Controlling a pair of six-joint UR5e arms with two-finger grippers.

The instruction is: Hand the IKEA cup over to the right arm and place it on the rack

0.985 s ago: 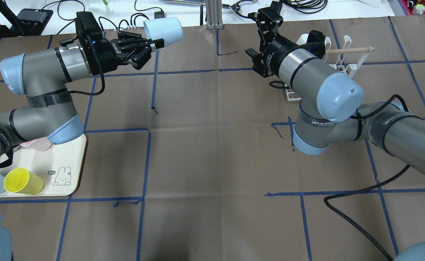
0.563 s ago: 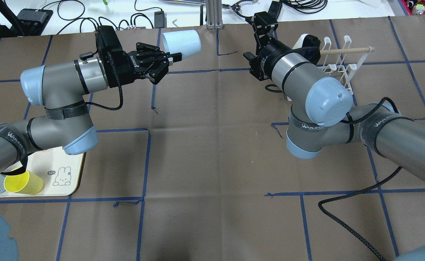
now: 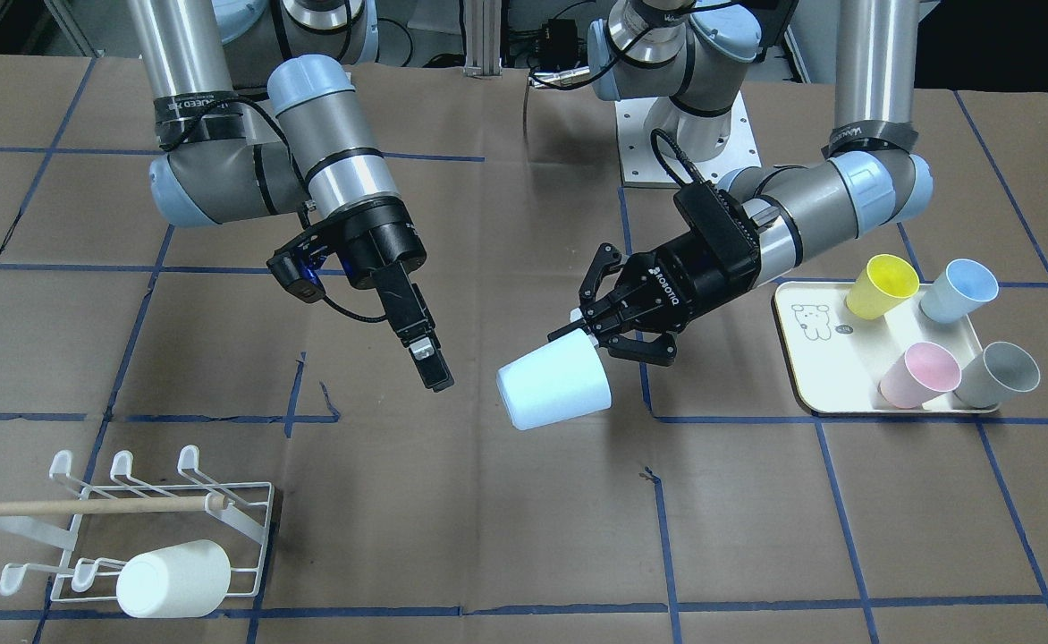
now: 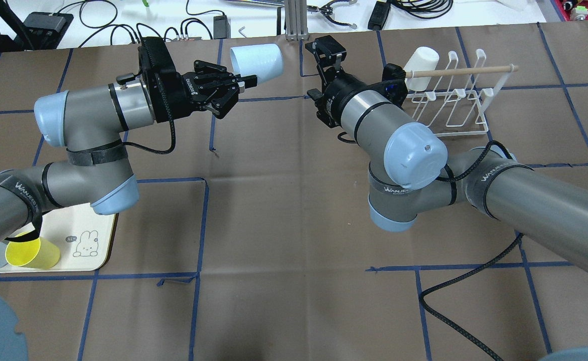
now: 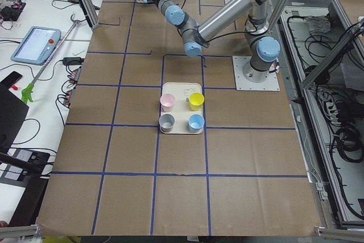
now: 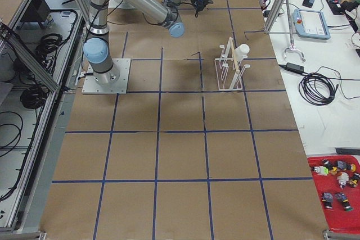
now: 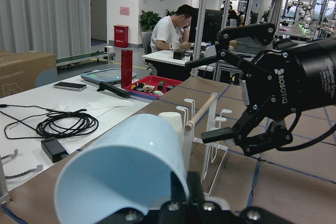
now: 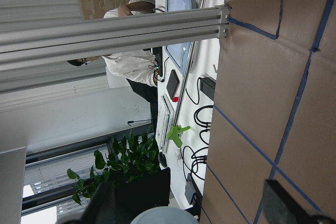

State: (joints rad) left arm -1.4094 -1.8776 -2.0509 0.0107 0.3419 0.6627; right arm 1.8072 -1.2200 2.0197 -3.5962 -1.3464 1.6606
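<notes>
angling in beside the rack (image 4: 454,108) on the far edge of the table (image 4: 294,225), right arm (image 4: 374,115) holds the right gripper (image 3: 435,376) near the pale blue cup (image 3: 553,386). cup hangs over mid far edge, long axis level, free end toward right gripper, rim pinched in left gripper (image 3: 600,338). right arm is receiver; handover pending, i judge. right wrist view shows its fingers (image 8: 286,208) spread.

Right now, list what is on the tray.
On the tray sit a yellow cup, blue cup, pink cup and grey cup, beside a printed bunny. Overhead, the left arm covers the back left of the tray, leaving only the yellow cup clear.
</notes>
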